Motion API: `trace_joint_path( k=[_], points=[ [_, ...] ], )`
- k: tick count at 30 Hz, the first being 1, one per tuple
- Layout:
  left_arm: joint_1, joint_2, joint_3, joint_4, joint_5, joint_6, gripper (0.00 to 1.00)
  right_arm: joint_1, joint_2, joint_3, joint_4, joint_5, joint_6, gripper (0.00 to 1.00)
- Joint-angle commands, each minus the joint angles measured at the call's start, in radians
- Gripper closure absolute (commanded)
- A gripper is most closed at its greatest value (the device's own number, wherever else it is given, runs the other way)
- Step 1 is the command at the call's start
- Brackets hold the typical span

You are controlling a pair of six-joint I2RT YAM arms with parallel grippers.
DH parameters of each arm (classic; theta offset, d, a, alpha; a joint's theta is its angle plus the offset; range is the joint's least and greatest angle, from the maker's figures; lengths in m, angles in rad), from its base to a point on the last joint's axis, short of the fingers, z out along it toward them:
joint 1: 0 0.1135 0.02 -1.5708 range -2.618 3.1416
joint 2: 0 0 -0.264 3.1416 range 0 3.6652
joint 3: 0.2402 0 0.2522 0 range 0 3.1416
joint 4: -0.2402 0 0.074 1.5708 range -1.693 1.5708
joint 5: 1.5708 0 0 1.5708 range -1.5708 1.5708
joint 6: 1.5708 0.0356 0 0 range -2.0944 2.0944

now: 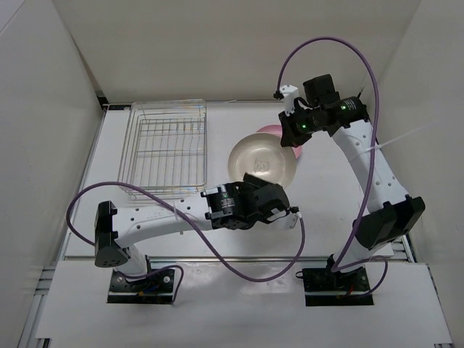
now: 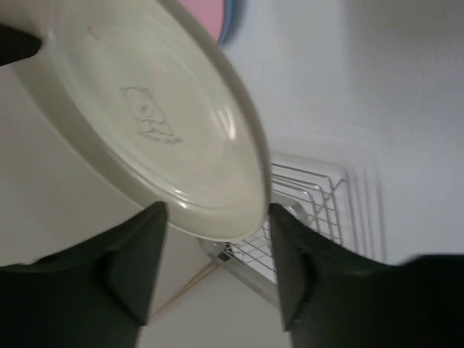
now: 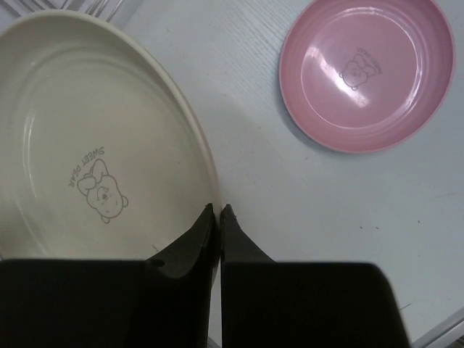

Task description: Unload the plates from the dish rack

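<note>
Left gripper (image 2: 214, 212) is released: fingers (image 2: 138, 268) stand apart, and the near rim of the cream plate (image 1: 262, 161) dips into the gap between them, not pinched. Right gripper (image 3: 220, 212) is clenched, tips pressed together right at the cream plate's rim on its far right side. Can't tell whether it nips the rim or just sits against it.

Cream plate is out of the rack (image 1: 167, 148), face up, over the table (image 1: 326, 188) just right of the rack, between the two grippers. Bear print and "SWEET DEAR" text are readable in the right wrist view. Can't tell whether it lies flat or is tipped.

Pink plate (image 3: 366, 72) lies flat on the table beyond the cream one, apart from it, partly under the right wrist in the top view. Sliver of blue plate (image 2: 232, 14) shows just past the pink edge in the left wrist view. Stacked or side by side: can't tell.

Rack sits far left on the table, no plates in it.
</note>
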Motion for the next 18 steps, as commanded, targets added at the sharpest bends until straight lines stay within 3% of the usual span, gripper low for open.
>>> trace_joint_path(
  k=[1,2,7,12,13,14,17,18],
  points=[
    [0.055,-0.050,0.064,0.159,-0.093,0.021,0.22,0.007,-0.024,-0.017,0.034,0.069,-0.004,1.00],
    [0.069,-0.050,0.084,0.188,-0.108,0.021,0.00,0.007,-0.024,-0.026,0.034,0.079,-0.004,1.00],
    [0.157,-0.037,0.325,0.195,-0.074,-0.035,0.00,-0.003,0.017,-0.026,0.072,0.126,0.026,1.00],
    [0.288,-0.118,0.383,0.204,-0.045,-0.057,0.00,-0.111,0.118,0.029,0.164,0.126,0.083,1.00],
    [0.340,-0.138,0.368,0.222,-0.045,-0.068,0.00,-0.129,0.134,0.040,0.192,0.115,0.100,1.00],
    [0.471,-0.175,0.341,0.233,-0.004,-0.087,0.00,-0.148,0.148,0.040,0.257,0.115,0.124,1.00],
    [0.722,-0.265,0.244,0.233,0.108,-0.152,0.00,-0.204,0.226,0.061,0.336,0.106,0.181,1.00],
    [0.762,-0.289,0.213,0.222,0.128,-0.172,0.00,-0.223,0.257,0.074,0.360,0.106,0.193,1.00]
  ],
)
